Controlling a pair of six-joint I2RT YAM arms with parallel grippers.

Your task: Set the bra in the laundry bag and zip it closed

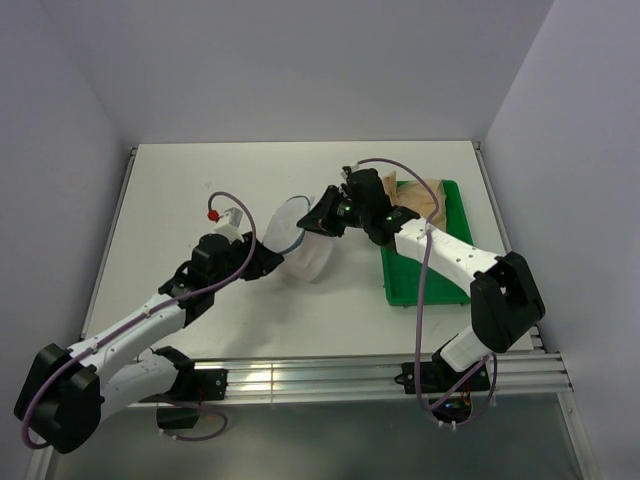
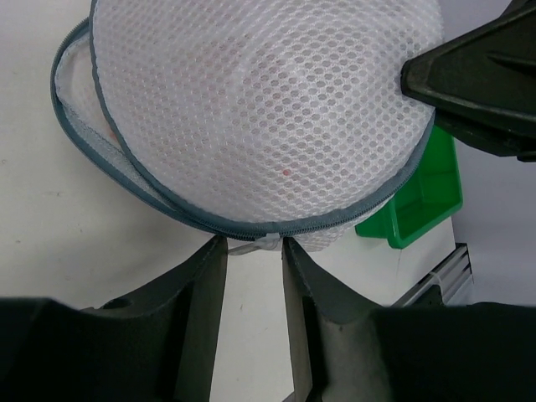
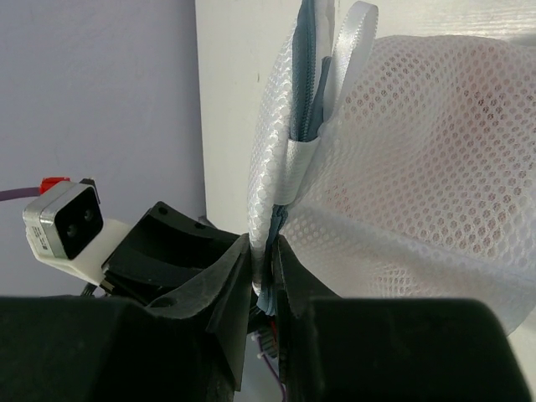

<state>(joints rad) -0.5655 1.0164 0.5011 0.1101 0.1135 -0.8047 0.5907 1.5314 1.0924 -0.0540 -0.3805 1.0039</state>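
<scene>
White desk (image 1: 200,190): round white mesh laundry bag (image 1: 308,245) stands between pincers. Right pincer (image 3: 266,251) clamps its grey zip rim; left pincer (image 2: 254,244), nearest, is still closing on the rim.

Laundry bag (image 1: 308,245) at bench centre, between both arms; tray (image 1: 455,290) near right edge, garment (image 1: 423,197) inside.

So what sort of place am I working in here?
It looks like a lab test cell, not a home laundry: a bare white table boxed in by plain pale walls, an aluminium rail carrying both arm bases, and staged props, the mesh laundry bag and a green tray.
</scene>
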